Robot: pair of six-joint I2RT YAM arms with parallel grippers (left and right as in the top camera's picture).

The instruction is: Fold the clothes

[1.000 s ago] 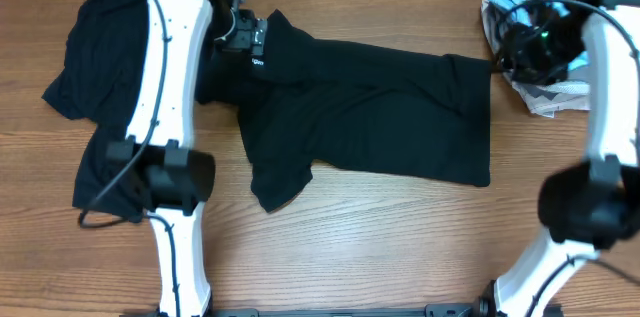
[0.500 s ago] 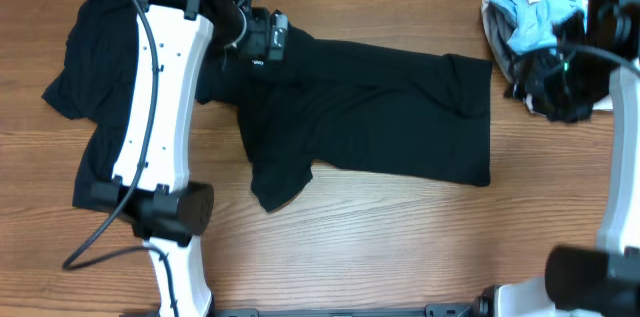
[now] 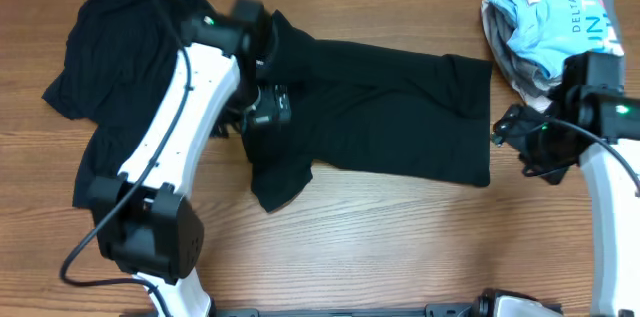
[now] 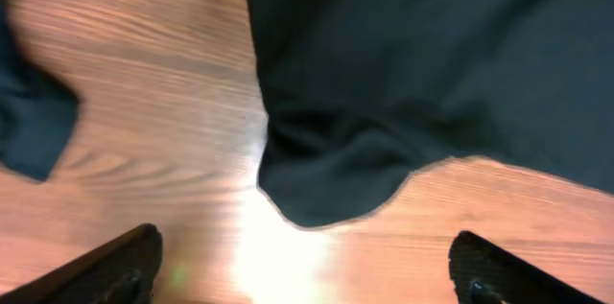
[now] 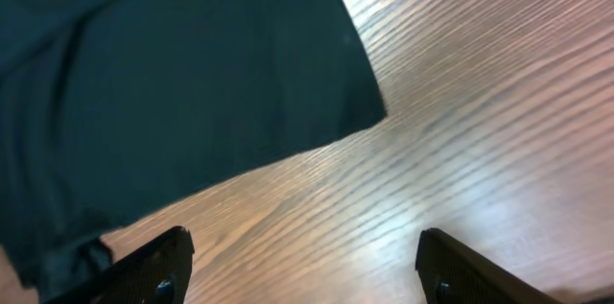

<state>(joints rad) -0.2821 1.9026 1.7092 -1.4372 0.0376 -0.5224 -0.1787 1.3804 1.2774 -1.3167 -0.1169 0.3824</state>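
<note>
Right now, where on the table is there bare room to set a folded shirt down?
Widest bare wood: the table's front strip, below the spread black shirt. A narrower strip lies behind it, beside the light-blue shirt pile. The left is crowded by the crumpled black shirt.

You see plain black clothes point(image 3: 400, 107) on a brown wood-grain table point(image 3: 380, 247). The light-blue shirt point(image 3: 535, 19) carries dark lettering.
</note>
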